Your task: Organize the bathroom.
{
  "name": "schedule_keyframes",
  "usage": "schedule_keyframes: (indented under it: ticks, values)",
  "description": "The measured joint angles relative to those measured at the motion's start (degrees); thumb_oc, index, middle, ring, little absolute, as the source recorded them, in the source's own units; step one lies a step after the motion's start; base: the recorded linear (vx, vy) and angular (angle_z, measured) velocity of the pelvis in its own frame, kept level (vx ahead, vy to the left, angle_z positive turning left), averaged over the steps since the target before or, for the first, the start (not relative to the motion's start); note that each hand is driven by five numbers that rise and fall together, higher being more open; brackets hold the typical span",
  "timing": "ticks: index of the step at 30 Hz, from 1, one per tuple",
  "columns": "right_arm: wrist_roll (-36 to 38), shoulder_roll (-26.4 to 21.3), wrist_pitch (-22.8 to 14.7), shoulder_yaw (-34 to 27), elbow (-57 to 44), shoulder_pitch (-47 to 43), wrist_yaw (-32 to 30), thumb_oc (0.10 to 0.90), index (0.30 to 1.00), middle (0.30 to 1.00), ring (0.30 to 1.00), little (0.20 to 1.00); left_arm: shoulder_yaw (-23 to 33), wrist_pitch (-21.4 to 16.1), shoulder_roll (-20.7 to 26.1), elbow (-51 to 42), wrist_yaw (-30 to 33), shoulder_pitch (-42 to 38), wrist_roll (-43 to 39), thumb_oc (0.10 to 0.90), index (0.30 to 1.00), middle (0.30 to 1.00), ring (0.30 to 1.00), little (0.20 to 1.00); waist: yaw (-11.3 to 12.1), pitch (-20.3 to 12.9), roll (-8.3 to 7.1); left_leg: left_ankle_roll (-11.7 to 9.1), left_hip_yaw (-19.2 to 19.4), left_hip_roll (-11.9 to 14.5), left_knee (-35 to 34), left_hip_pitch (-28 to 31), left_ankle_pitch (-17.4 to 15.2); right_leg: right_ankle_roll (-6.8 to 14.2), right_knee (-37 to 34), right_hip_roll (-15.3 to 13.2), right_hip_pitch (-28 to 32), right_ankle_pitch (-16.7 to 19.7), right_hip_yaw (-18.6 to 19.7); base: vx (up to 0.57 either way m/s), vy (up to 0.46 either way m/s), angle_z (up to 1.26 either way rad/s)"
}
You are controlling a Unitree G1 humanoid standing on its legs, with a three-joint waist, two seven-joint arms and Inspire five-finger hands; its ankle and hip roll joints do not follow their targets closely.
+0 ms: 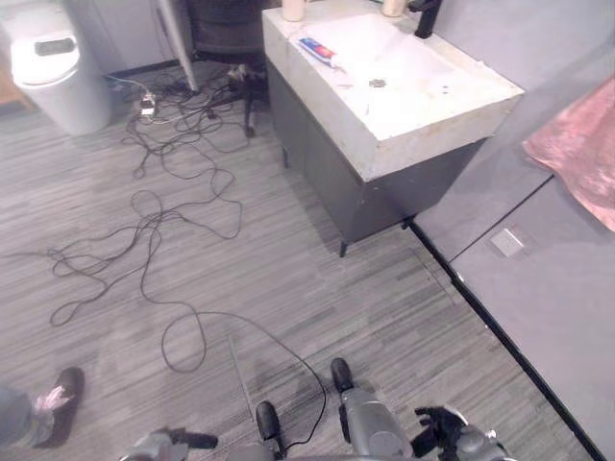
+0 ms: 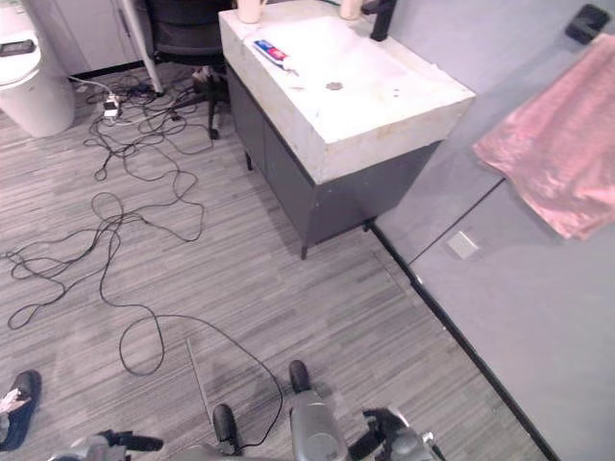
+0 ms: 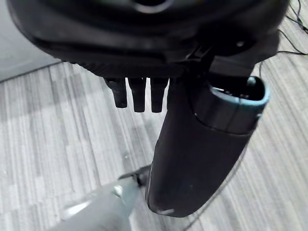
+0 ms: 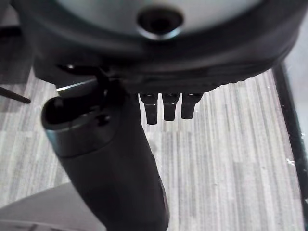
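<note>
While both hands' fingers (image 3: 137, 94) (image 4: 166, 106) hang straight, empty, flat toothpaste tube (image 1: 320, 51) lies on stone-like sink top (image 1: 432, 106).

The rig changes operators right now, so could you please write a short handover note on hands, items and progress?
Left robot hand: fingers straight, holding nothing, low over the floor.
Right robot hand: the same, empty, down by the robot's side.
Sink counter stands ahead by the grey wall. On it lie a toothpaste tube and, at the back edge, two pale cups beside the black tap.
A pink towel hangs on the wall to the right.
Done: nothing handled so far.
Left: approach the counter and tidy its items.
</note>
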Motion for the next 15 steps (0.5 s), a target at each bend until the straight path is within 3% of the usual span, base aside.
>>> schedule_keyframes:
  ticks: [1, 3, 7, 9, 10, 12, 13, 15]
  values:
    - [0.0, 0.02, -0.15, 0.0, 0.52, 0.15, 0.01, 0.8, 0.9, 0.9, 0.9, 0.9, 0.02, -0.24, -0.44, -0.15, -0.08, 0.21, 0.0, 0.8, 0.9, 0.9, 0.9, 0.9, 0.05, -0.34, 0.32, -0.13, -0.19, 0.22, -0.03, -0.01, -0.03, -1.22, -0.56, 0.25, 0.18, 0.42, 0.21, 0.21, -0.134, 0.1]
    - [0.02, -0.23, -0.14, 0.02, 0.54, 0.76, -0.38, 0.8, 0.9, 0.9, 0.9, 0.9, -0.21, -0.45, -2.54, -0.66, -0.63, 1.27, 0.06, 0.8, 0.9, 0.9, 0.9, 0.9, -0.07, -2.01, 3.2, -1.85, -0.61, 3.02, 1.26, 0.09, -0.44, -2.92, -5.66, 2.94, 3.65, 1.51, 0.01, 0.22, -0.141, -0.07]
    - [0.06, -0.36, -0.3, 0.65, -1.35, -0.41, -0.83, 0.8, 0.9, 0.9, 0.9, 0.9, -0.09, 0.13, -3.53, 0.23, -0.13, 0.32, -0.07, 0.8, 0.9, 0.9, 0.9, 0.9, -0.59, -2.97, 3.11, -3.91, -3.31, 4.77, 9.88, -3.09, -1.6, -5.53, -6.4, 3.93, 5.03, 0.5, -0.34, 0.19, -0.17, -0.02]
    - [0.07, -0.23, -0.28, 0.57, -1.9, -1.4, -1.07, 0.8, 0.9, 0.9, 0.9, 0.9, 0.0, 0.14, -4.19, 1.37, 0.33, -1.57, -0.22, 0.8, 0.9, 0.9, 0.9, 0.9, -0.76, -3.59, 1.99, -6.31, -5.05, 5.09, 17.63, -7.12, -1.49, -7.34, -5.33, 4.32, 4.72, -0.4, -0.97, 0.18, -0.207, 0.11]
    - [0.13, -0.1, -0.53, 0.84, -1.79, -2.26, -1.15, 0.8, 0.9, 0.9, 0.9, 0.9, -0.04, 0.09, -4.03, 2.2, 1.43, -3.24, -0.48, 0.8, 0.9, 0.9, 0.9, 0.9, -1.39, -3.61, 1.28, -7.27, -6.34, 5.49, 27.82, -12.58, -1.75, -8.02, -2.86, 3.98, 3.74, -1.86, -1.16, 0.28, -0.028, 0.22]
    - [0.49, -0.05, -0.46, 2.01, -1.24, -4.08, -1.59, 0.8, 0.9, 0.9, 0.9, 0.9, -0.21, 0.19, -4.35, 0.91, 2.43, -3.43, -2.21, 0.8, 0.9, 0.9, 0.9, 0.9, -1.06, -3.03, 0.17, -9.75, -9.78, 7.24, 46.33, -23.27, 1.77, -9.55, -1.46, 5.5, 4.99, -3.22, -0.82, 0.46, 0.158, 0.05]
    - [0.55, -0.31, -0.37, 2.2, -0.57, -4.34, -1.77, 0.8, 0.9, 0.9, 0.9, 0.9, 0.0, -0.43, -4.3, -0.39, 2.42, -3.44, -3.98, 0.8, 0.9, 0.9, 0.9, 0.9, -0.06, -2.84, -0.16, -7.78, -9.5, 7.51, 44.22, -25.15, 0.2, -9.51, -2.26, 5.98, 6.39, -3.27, -0.37, 0.43, 0.317, -0.24]
    - [0.46, -1.2, -0.35, 2.23, -0.17, -4.3, -1.75, 0.8, 0.9, 0.9, 0.9, 0.9, -0.27, -0.82, -4.19, -1.21, 2.38, -2.9, -4.5, 0.8, 0.9, 0.9, 0.9, 0.9, 0.22, -3.09, 0.3, -7.01, -8.29, 7.7, 34.85, -24.7, -0.08, -9.44, -3.14, 7.02, 7.23, -3.37, 0.16, 0.33, 0.262, -0.34]
